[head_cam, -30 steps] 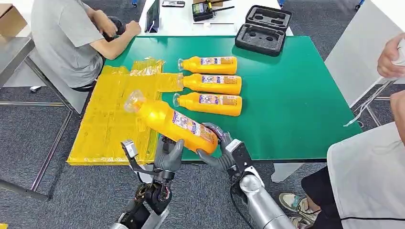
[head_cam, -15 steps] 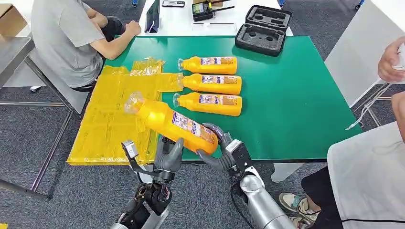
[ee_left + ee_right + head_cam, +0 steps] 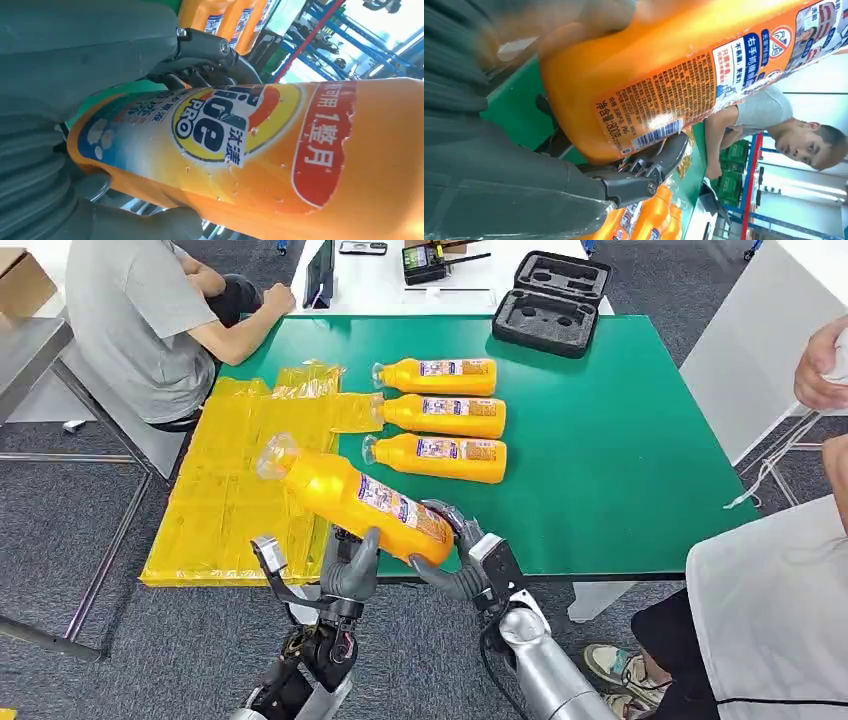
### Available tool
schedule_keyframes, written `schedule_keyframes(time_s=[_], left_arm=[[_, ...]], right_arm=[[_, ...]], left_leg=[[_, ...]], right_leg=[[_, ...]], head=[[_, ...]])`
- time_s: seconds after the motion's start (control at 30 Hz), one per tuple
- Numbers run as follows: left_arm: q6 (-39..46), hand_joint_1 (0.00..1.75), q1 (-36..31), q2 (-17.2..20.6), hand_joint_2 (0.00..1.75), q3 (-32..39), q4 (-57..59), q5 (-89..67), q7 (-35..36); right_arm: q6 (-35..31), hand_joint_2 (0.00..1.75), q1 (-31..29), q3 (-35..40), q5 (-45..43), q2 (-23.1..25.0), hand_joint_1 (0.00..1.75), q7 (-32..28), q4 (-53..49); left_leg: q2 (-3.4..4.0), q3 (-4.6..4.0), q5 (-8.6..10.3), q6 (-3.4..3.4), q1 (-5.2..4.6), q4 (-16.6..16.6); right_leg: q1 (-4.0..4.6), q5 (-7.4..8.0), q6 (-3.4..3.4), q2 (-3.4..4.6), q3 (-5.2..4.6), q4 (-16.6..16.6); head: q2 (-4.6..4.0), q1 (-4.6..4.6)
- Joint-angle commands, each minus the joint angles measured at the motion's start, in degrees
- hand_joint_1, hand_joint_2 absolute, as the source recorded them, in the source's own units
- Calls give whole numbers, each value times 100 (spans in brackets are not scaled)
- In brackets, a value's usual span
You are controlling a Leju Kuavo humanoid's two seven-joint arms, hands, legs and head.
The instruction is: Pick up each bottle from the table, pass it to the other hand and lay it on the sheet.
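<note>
Green covered the table (image 3: 620, 470), which stood on a grey carpeted floor, with a crinkled yellow sheet (image 3: 225, 500) spread over its left part and hanging past the near edge. Three orange bottles (image 3: 441, 417) lay side by side on the green surface just right of the sheet, caps pointing left, the far one (image 3: 437, 375), the middle one and the near one (image 3: 438, 458) close together.

Above the table's near edge, a fourth orange bottle (image 3: 350, 498) was held in the air, tilted, its clear cap up and to the left over the sheet and its base down to the right. The right hand (image 3: 462, 550) gripped the base end, fingers wrapped around it. The left hand (image 3: 350, 565) reached up from below, its fingers lying against the bottle's underside near the label; it too gripped the bottle.

At the table's far left corner sat a person in a grey shirt (image 3: 140, 320). A black foam-lined case (image 3: 553, 300) lay open at the far edge. Another person (image 3: 770, 610) in white stood at the right.
</note>
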Motion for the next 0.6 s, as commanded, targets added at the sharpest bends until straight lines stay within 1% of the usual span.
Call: schedule_keyframes(time_s=[0.03, 0.07, 0.1, 0.13, 0.2, 0.23, 0.3, 0.33, 0.4, 0.6], left_arm=[[13, 175, -99, -44, 175, -33, 214, -13, 17], [14, 173, -114, -44, 175, -39, 225, 11, 17], [20, 175, -127, -44, 175, -35, 231, 21, 17], [48, 173, -114, -44, 175, 7, 192, -30, 17], [63, 175, -100, -44, 175, 60, 180, -87, 17], [117, 175, -101, -42, 175, 109, 190, -171, 17], [173, 175, -92, -41, 175, 127, 163, -232, 17], [231, 175, -82, -29, 175, 158, 118, -299, 17], [427, 175, -101, -34, 175, 199, 101, -445, 17], [427, 175, -101, -34, 175, 199, 101, -445, 17]], right_arm=[[-8, 175, -269, 210, 3, -36, 145, 15, 375], [-13, 175, -265, 190, -7, -48, 89, 15, 420], [-77, 175, -286, 170, 5, -48, 2, 15, 464], [-228, 175, -310, 155, 77, -49, 0, 15, 565], [-308, 175, -299, 116, 76, -63, 0, 15, 553], [-316, 175, -275, 62, 43, -75, 0, 15, 516], [-336, 175, -259, 37, 33, -79, 0, 15, 485], [-343, 175, -234, 7, 20, -99, 0, 15, 442], [-383, 175, -196, -48, 9, -109, 0, 15, 396], [-383, 175, -196, -48, 9, -109, 0, 15, 396]], left_leg=[[8, 21, -10, -12, 10, 2], [6, 16, -7, -9, 7, -1], [4, 13, -5, -8, 5, -1], [5, 21, -10, -12, 9, 2], [4, 13, -5, -7, 4, -1], [5, 21, -10, -12, 9, 2], [3, 11, -4, -7, 5, -1], [6, 22, -11, -12, 9, 3], [1, 10, -3, -7, 5, -1], [4, 13, -5, -8, 4, -2]], right_leg=[[10, -5, -12, 7, 22, -5], [7, -3, -10, 5, 16, -5], [5, -3, -8, 3, 13, -4], [10, -6, -12, 3, 23, -4], [5, -3, -8, 3, 12, -3], [10, -6, -12, 3, 22, -3], [6, -2, -7, 2, 11, -4], [10, -7, -12, 5, 23, -3], [6, -2, -7, 0, 12, -5], [5, -3, -8, 3, 13, -4]], head=[[0, 0], [0, 0], [0, 0], [0, 0], [0, 0], [0, 0], [0, 2], [0, 0], [0, 0], [0, 0]])
